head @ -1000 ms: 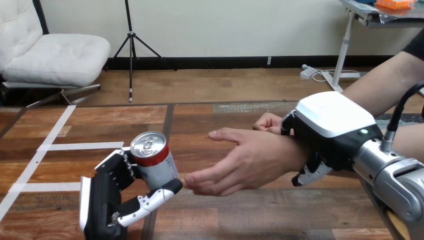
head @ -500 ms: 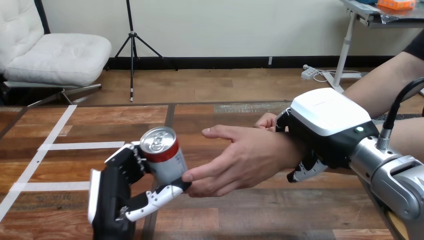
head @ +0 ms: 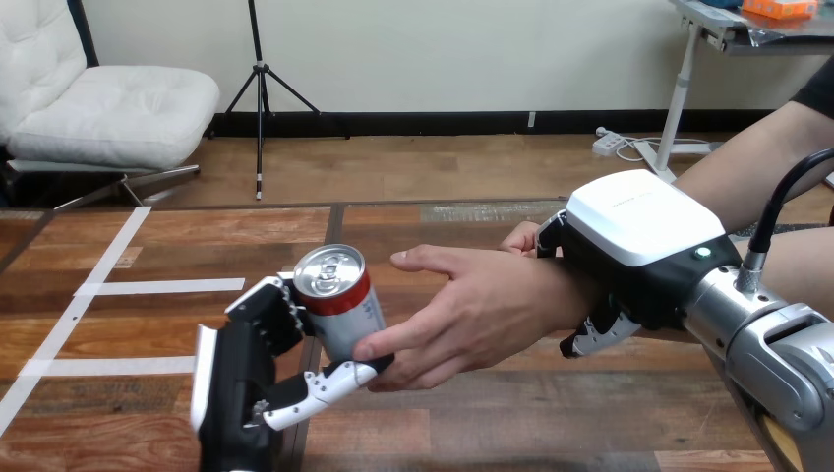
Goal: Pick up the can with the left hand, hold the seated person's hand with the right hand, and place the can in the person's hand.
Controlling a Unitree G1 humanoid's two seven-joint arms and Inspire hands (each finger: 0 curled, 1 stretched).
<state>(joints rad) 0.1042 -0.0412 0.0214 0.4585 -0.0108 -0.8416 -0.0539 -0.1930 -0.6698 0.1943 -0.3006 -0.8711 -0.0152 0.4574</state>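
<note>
A silver can [head: 340, 300] with a red band stands tilted in my left hand [head: 251, 379], whose fingers and thumb curl round it above the table. The person's hand [head: 472, 313] reaches in from the right, palm toward the can, and its fingertips touch the can's side. My right hand [head: 634, 261] sits over the person's wrist with its fingers curled round it. A second hand of the person [head: 523, 239] shows behind that wrist.
The wooden table [head: 511, 423] carries white tape lines [head: 162, 287] at the left. The person's forearm [head: 757, 162] comes in from the upper right.
My left hand has carried the can right and up toward the person's palm. The person's fingertips now touch the can. My right hand shifted slightly left with the wrist.
</note>
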